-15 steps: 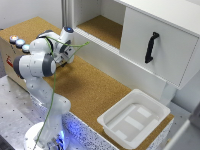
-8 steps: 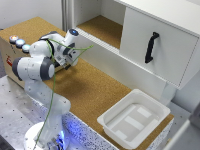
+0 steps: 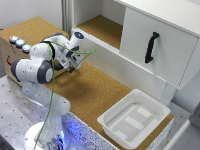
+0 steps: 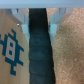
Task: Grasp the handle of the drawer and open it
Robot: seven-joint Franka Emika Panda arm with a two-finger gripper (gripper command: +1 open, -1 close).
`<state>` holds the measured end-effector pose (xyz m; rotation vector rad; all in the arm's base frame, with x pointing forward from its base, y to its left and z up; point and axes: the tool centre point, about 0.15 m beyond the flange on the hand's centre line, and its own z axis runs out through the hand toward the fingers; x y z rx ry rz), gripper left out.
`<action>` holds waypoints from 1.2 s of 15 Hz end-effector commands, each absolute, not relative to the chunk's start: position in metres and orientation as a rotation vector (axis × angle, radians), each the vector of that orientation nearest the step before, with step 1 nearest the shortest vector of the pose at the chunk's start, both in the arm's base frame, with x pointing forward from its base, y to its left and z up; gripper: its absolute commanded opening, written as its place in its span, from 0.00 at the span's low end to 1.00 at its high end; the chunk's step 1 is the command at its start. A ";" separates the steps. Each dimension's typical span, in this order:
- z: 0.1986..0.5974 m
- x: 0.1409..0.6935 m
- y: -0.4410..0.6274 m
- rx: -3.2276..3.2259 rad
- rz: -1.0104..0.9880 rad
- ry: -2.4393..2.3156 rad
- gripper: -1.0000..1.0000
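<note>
Fingers (image 3: 71, 68) far from upright black handle (image 3: 151, 47)

Upright black handle (image 3: 151, 47) on the closed white drawer (image 3: 155, 42).

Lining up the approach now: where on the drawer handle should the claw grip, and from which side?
Grip the handle at mid-bar, where it bows clear of the drawer front. It stands upright, so come straight at the front face with the claw's fingers on either side of the bar. The claw is far off, toward the exterior view's left.
</note>
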<state>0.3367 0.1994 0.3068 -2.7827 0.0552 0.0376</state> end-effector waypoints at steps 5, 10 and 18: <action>0.241 0.346 0.136 -2.761 0.044 0.112 0.00; 0.248 0.344 0.121 -2.767 0.034 0.151 1.00; 0.286 0.345 0.123 -2.827 -0.068 0.086 1.00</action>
